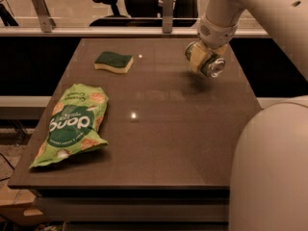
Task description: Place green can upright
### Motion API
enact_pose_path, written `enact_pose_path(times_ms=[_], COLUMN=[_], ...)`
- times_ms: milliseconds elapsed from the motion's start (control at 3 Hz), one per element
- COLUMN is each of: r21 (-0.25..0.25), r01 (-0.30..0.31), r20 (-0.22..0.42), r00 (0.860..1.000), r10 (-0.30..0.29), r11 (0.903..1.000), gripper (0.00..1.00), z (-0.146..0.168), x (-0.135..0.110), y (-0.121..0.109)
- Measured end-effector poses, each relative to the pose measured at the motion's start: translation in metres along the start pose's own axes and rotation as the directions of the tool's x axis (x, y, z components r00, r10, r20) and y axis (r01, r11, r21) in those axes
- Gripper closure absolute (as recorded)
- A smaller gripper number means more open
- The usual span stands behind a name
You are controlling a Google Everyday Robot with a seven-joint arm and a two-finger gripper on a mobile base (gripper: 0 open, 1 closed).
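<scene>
The tool (204, 60) pinched the green can (215, 67) just above the worktop (168, 138), long axis near-level, silver end pointing front-right.

green can (215, 67): 1, tilted, held off the surface | tool (204, 60): 1, above the bench's far right part, fingers clamped on the green can | sponge (113, 61): 1 | snack bag (72, 124): 1 | bench (183, 143): 1 | metal posts (41, 8) on the rail behind the bench: 2

Green-topped sponge (113, 61) lies on the table (183, 143); green snack bag (72, 124) well apart.
</scene>
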State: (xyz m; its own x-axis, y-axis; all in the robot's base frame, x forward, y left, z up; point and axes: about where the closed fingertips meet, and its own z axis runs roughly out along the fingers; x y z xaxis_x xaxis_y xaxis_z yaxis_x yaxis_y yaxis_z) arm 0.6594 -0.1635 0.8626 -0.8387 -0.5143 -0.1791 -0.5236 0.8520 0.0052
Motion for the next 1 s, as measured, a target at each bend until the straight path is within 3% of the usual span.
enact_pose_path(times_ms=[667,1000], r21=[0.058,0.077], r01=[-0.012,0.002], r20=[0.12,0.209], r00=[0.993,0.978], r10=[0.005,-0.018], r11=[0.9982,0.997], gripper=[1.0,1.0], z=[-0.053,-0.082], x=[0.009,0.01], y=[-0.013,-0.017])
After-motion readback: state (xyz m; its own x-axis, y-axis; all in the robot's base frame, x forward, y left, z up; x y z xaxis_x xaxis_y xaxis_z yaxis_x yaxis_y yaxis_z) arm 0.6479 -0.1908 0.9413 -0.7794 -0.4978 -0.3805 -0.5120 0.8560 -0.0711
